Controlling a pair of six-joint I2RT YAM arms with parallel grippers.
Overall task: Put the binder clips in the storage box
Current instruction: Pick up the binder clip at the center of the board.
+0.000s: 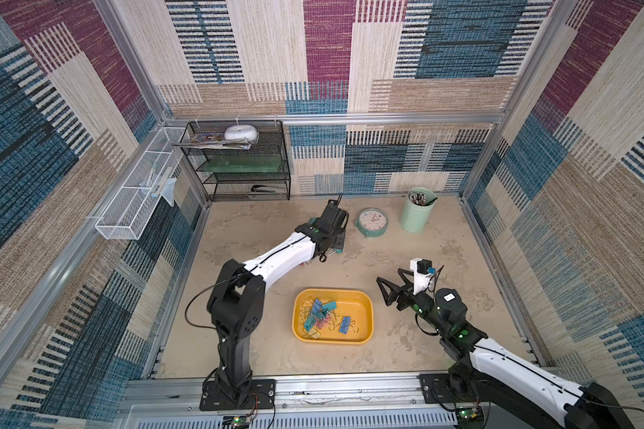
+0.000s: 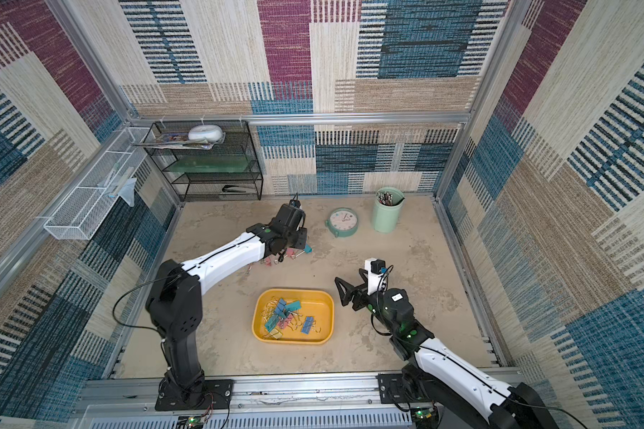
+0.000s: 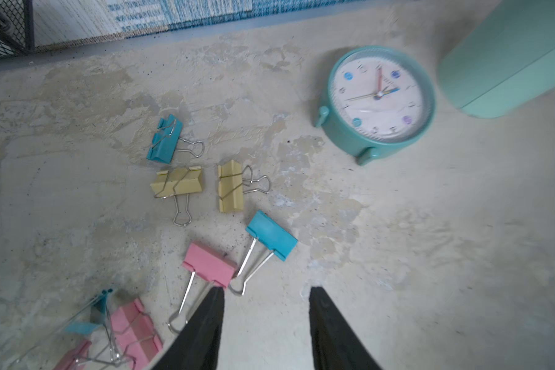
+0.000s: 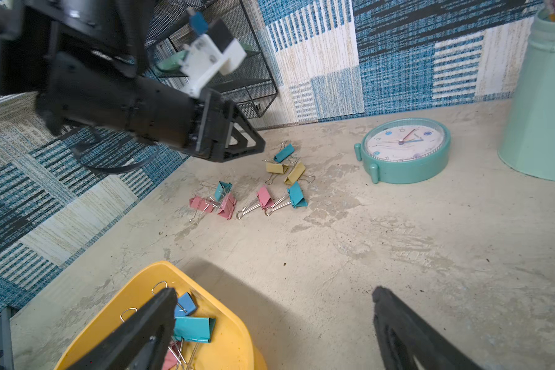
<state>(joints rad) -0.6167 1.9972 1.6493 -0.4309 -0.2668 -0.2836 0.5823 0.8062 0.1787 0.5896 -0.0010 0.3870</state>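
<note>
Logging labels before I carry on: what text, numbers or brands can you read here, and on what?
No text reads clearly enough to quote.
Numerals on the alarm clock: too blurred.
Print on the white sticker on the right arm: too small.
Covers of the printed papers on the black mesh shelf: too small.
</note>
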